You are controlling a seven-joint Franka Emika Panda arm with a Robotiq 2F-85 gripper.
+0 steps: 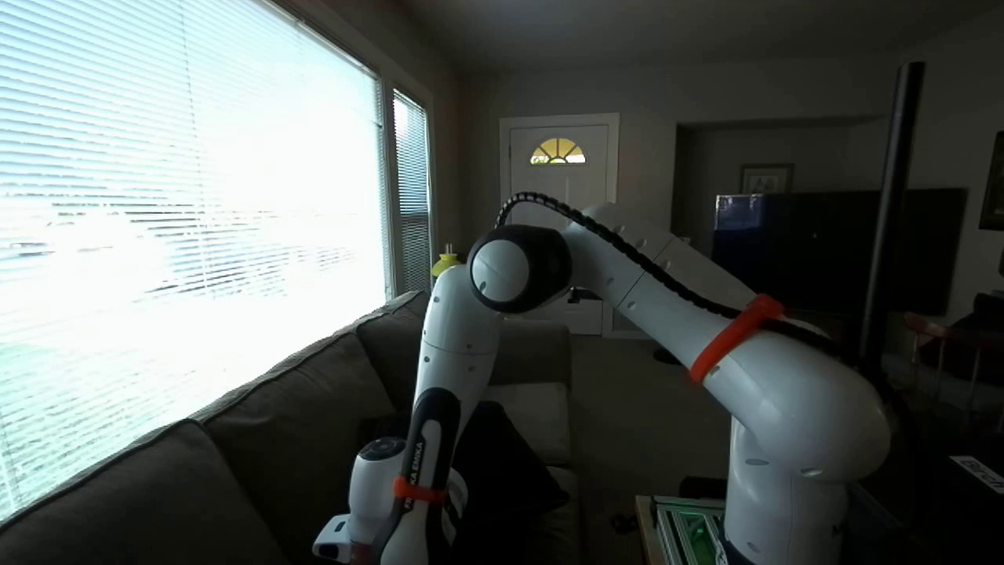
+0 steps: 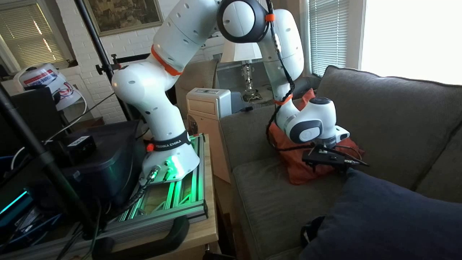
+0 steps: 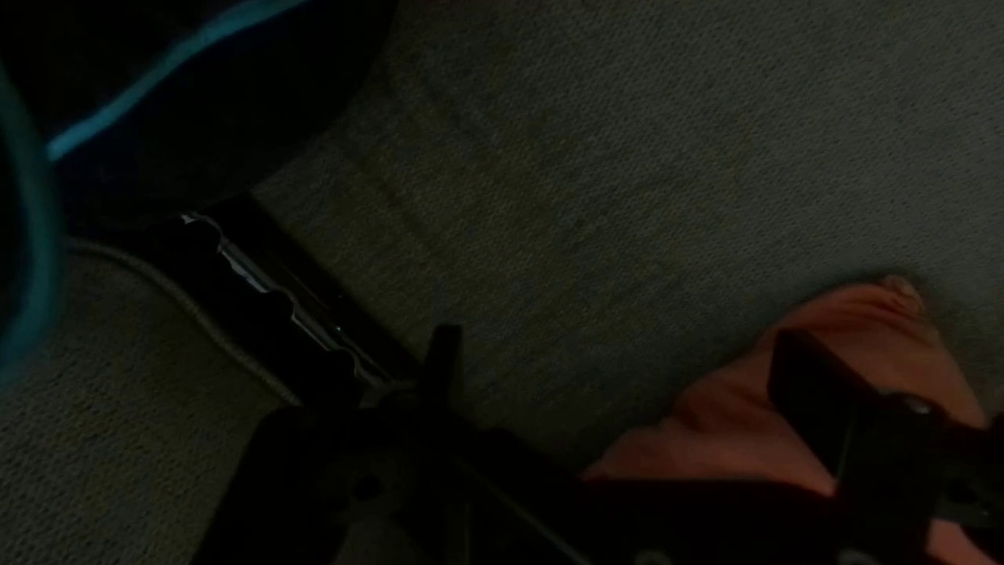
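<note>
Through the wrist view I see my claw (image 3: 620, 345) spread wide over the grey couch (image 3: 627, 196), with the orange fabric (image 3: 886, 333) at the right, partly covered by the right finger; I can't tell whether they touch. Beside the left finger lies a dark strip (image 3: 271, 290) with a shiny, notched edge. In an exterior view that fabric shows behind my wrist, a black housing (image 2: 325, 157) blocks the fingertips, and a navy pillow (image 2: 389, 220) lies to the near right.
</note>
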